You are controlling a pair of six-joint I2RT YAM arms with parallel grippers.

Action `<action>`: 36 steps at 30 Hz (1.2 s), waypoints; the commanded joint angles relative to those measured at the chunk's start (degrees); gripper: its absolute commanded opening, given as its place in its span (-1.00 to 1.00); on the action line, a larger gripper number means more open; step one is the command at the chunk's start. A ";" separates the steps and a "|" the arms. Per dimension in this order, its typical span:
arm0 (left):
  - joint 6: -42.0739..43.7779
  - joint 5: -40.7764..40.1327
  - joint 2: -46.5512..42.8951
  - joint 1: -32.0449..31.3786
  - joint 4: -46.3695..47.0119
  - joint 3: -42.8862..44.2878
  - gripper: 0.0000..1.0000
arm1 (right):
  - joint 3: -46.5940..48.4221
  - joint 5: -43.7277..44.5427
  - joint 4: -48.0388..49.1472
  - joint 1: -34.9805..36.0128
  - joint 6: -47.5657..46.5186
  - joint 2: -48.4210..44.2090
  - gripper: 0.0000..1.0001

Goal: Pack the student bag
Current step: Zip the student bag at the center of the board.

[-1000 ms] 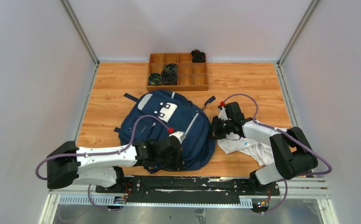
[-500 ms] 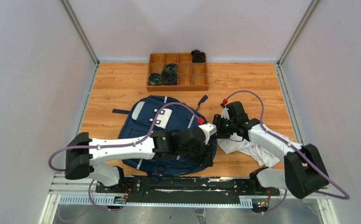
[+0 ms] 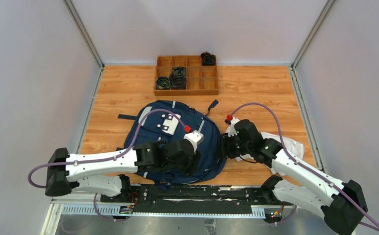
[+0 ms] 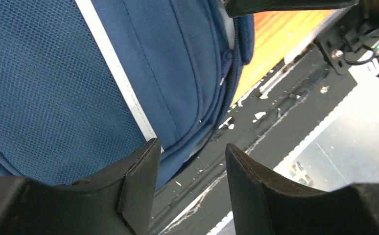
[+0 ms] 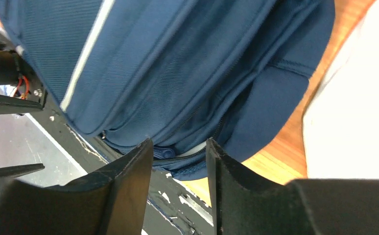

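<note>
My left gripper hangs over the near-right part of the student bag, fingers apart with nothing between them, only navy mesh and a grey stripe beneath. The bag lies flat in the middle of the table, front patch up, its bottom edge at the near rim by my bases. I judge it soft and floppy, bulky rather than heavy: broad panels would bunch and slide under my pads, so the firm piping along the zipper seam is the place to pinch it — or a strap. My right gripper sits at the bag's near-right corner, fingers also parted and empty, the zipper line showing through the gap. Just right of it lies a white cloth garment, limp on the boards. The table is smooth wood planking, with a compartmented wooden tray at the far edge, and plain pale walls close in on three sides.
</note>
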 commanded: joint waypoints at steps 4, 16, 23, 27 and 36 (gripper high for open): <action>4.80 -6.02 11.83 -0.66 1.16 9.50 0.04 | -2.36 1.66 -0.24 -1.74 8.61 3.25 -0.22; 8.81 -9.90 20.83 -4.20 -0.95 14.40 0.04 | -5.35 -9.19 2.60 -22.50 9.65 0.12 -0.34; 17.62 -20.77 17.86 -12.94 -1.41 10.21 0.13 | -4.88 -10.66 1.23 -26.84 7.74 0.44 -0.29; 15.05 -29.27 19.47 -15.88 -2.31 9.78 0.17 | -4.84 -11.60 1.56 -26.84 7.46 2.12 -0.26; 7.59 -37.98 30.87 -15.94 -10.76 14.67 0.14 | -4.11 -14.19 1.66 -26.85 6.30 4.87 -0.25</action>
